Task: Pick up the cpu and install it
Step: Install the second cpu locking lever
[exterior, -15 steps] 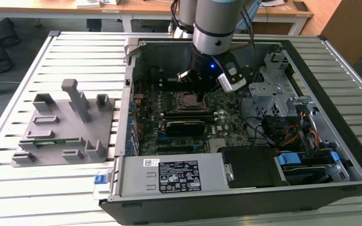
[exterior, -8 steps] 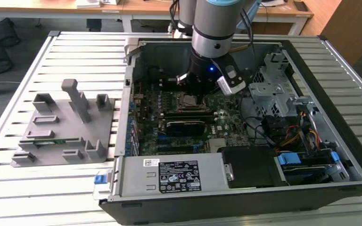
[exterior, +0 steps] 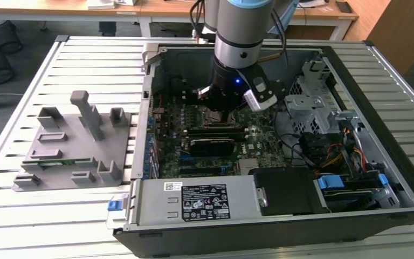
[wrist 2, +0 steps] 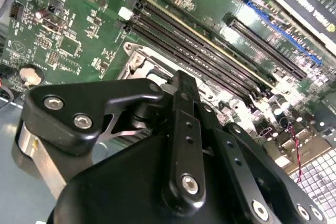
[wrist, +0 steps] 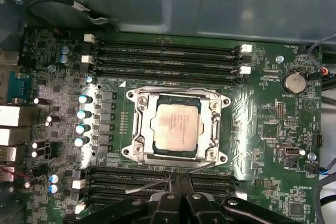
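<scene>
Looking at the exterior view, I see the silver-and-black robot arm [exterior: 239,43] reaching straight down into the open black computer case [exterior: 279,216], which lies on the slatted white metal bench [exterior: 20,216]. Its black gripper [exterior: 223,110] hangs over the green motherboard [exterior: 264,132]. At nine o'clock from the case sits a grey plastic fixture [exterior: 74,143] with upright posts.

In the second wrist view, the gripper's black linkages [wrist 2: 178,145] fill the foreground above the long black memory slots [wrist 2: 210,56]; I cannot tell here how the fingers stand.

In the first wrist view, the small square cpu with its shiny silver-grey top [wrist: 176,128] lies flat inside the metal-framed socket [wrist: 176,124], free of the gripper. The gripper's fingers [wrist: 177,182] are at six o'clock from the socket, pressed together and holding nothing.
</scene>
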Available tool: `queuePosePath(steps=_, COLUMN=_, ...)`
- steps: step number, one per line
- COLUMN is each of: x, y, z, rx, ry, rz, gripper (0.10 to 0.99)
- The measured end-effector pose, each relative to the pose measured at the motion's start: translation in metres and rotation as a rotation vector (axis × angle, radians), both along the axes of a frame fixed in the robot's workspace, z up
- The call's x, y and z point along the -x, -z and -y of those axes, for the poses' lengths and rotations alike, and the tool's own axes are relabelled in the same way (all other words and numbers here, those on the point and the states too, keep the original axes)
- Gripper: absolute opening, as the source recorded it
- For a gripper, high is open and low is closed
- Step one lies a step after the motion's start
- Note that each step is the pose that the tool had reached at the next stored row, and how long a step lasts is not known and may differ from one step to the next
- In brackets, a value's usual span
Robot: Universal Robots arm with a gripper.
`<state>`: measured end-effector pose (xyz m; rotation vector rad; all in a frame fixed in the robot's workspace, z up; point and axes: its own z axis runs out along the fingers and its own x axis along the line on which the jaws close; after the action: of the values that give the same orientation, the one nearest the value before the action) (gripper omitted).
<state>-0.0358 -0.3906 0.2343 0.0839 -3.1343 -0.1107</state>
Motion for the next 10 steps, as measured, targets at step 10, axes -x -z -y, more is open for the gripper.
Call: queuePosePath(steps=10, x=0.0171, y=0.0017, z=0.0013, rx=0.000, ry=-0.001, rz=0.0000, gripper=0.106)
